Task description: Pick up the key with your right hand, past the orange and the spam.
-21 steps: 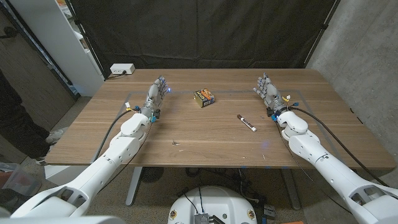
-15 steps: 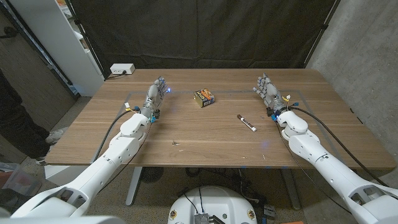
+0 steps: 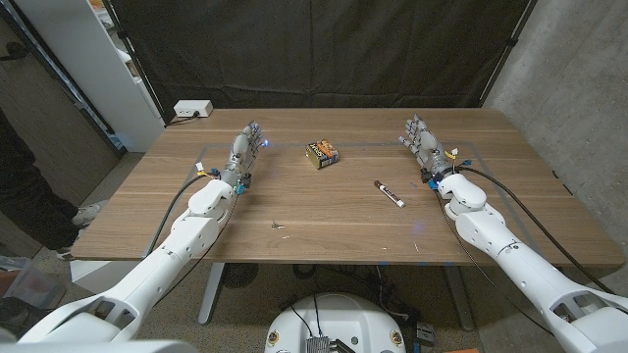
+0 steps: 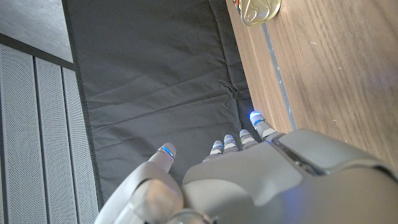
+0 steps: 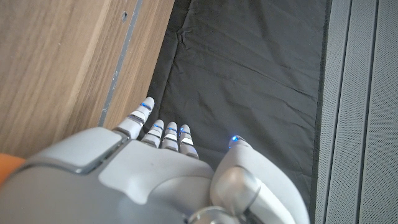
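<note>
- Key identification is uncertain: a tiny pale object (image 3: 279, 226) lies on the table (image 3: 510, 211) near its front edge, left of centre, and it is judged to be the key, though it is too small for its shape to be made out.
- Nothing is seen to have moved since the earlier head pictures; both arms and every object are found where they were.
- From this it is judged that the reach has not been started and the whole task is left to do.
- The right hand (image 3: 422, 145) is held over the far right of the table, well apart from the small object. Its fingers (image 5: 163, 134) are stretched out side by side with the thumb set apart, and nothing is held.
- The left hand (image 3: 245, 147) is posed likewise on the far left, fingers (image 4: 239, 140) straight and close together, thumb apart, nothing gripped.
- A small yellow and black tin (image 3: 323, 154) stands between the hands; it may be the spam, but its label cannot be read.
- The tin's gold rim (image 4: 258, 9) is cut off in the left wrist view.
- A marker (image 3: 390, 193) lies just in front of the right hand.
- No orange can be made out with certainty on the table.
</note>
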